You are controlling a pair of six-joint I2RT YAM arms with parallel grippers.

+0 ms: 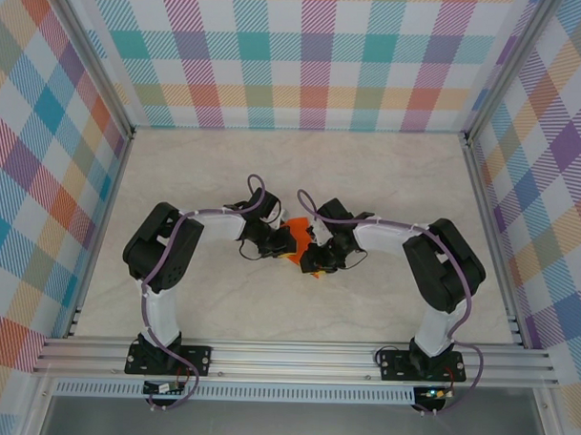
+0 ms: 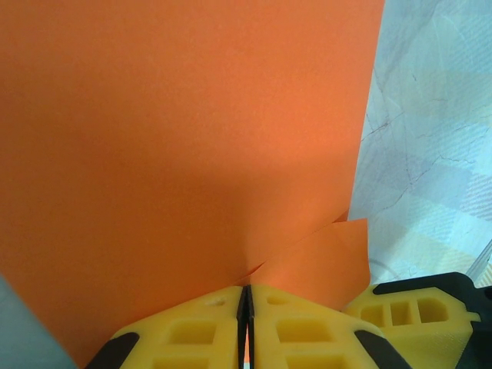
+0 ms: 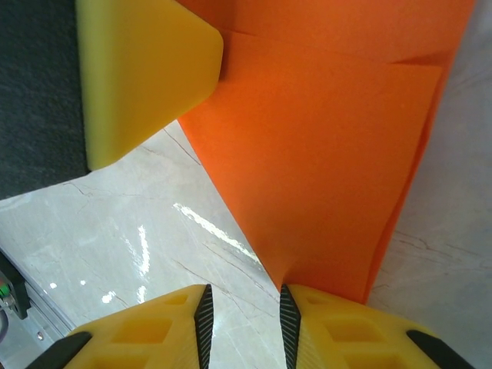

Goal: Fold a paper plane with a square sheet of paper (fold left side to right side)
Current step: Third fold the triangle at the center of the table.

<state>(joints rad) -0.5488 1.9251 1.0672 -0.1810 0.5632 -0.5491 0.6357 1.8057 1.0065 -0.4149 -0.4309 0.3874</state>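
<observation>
We have the square sheet of paper (image 1: 292, 239) at the middle of the table (image 1: 368, 182), caught between the two arms and already showing layered flaps. Our left claw (image 2: 246, 298) is pressed together on the sheet's near edge, with the orange fanning out from the seam between its fingers and a small flap curling just beside it. Our right claw (image 3: 244, 309) stands apart, bare table showing through the gap. The paper's pointed end rests against one finger rather than between the two. As we judge it, the step in hand is carrying the left side over to the right. To do it well, we should shift the right claw until the point sits squarely in the gap and close gently. Then we match edge to edge before pressing any crease, left claw firm so nothing slips.
</observation>
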